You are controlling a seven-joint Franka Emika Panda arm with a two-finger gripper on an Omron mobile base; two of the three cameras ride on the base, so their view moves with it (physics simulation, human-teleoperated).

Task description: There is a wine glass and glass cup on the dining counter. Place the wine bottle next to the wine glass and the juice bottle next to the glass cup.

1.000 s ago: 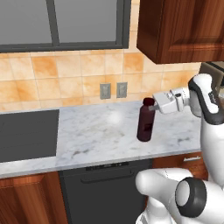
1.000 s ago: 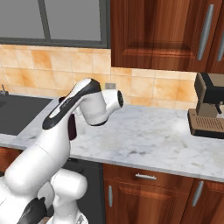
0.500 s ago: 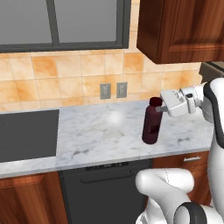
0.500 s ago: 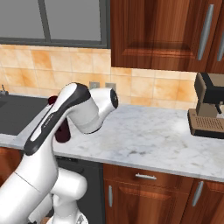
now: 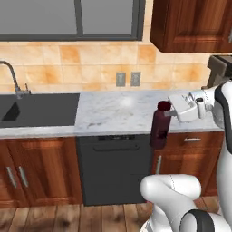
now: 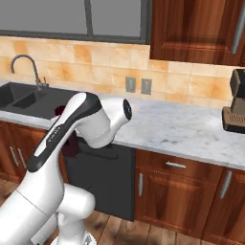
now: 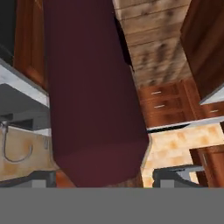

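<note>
Reference landmark: the dishwasher (image 5: 113, 167), the dark panel under the marbled bench (image 5: 113, 113). The sink (image 5: 38, 108) and its faucet (image 5: 11, 77) lie to the dishwasher's left, set into the bench. Two wall outlets (image 5: 128, 79) sit on the tiled wall above the dishwasher. The juice bottle (image 5: 159, 126) hangs upright off the bench, in front of the bench edge at the dishwasher's upper right corner. The pincer (image 5: 168, 112) is closed on the juice bottle at its neck; in the hand view the maroon body (image 7: 92, 96) runs between both fingertips (image 7: 39, 178). A coffee machine (image 6: 235, 103) stands on the bench well to the dishwasher's right.
</note>
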